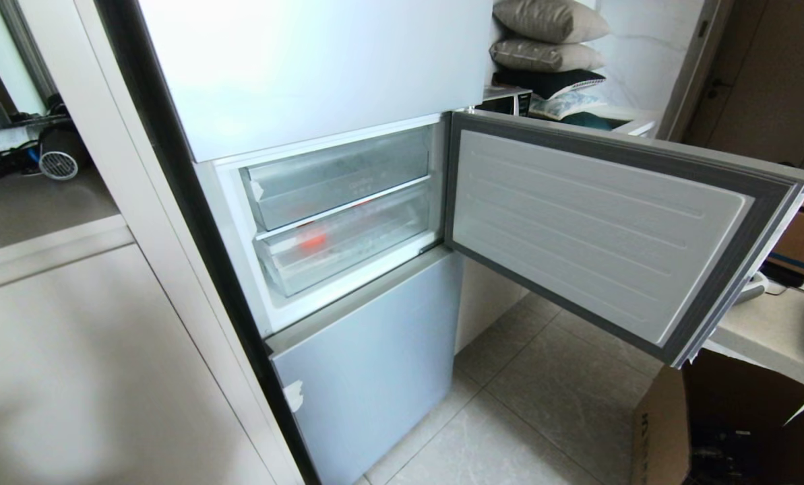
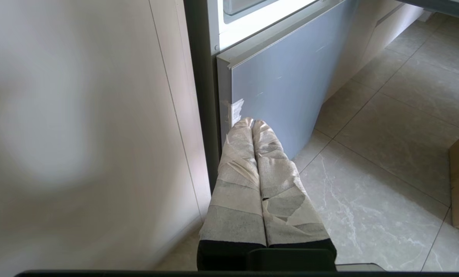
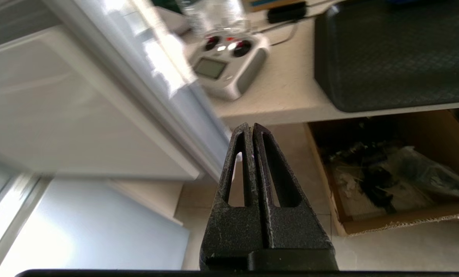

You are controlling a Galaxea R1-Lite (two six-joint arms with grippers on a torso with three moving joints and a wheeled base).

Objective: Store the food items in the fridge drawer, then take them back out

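Taped, the left gripper [image 2: 252, 122] hangs low with fingers pressed together by the grey lower fridge door [image 2: 287, 77]; only its wrist view shows that. Black and likewise closed, the right gripper [image 3: 249, 126] sits below the open door's edge [image 3: 175, 111], near a counter [image 3: 291, 96]. Farther off, only the head view shows the orange-red fruit [image 1: 312, 239] inside the lower fridge drawer [image 1: 348, 246].
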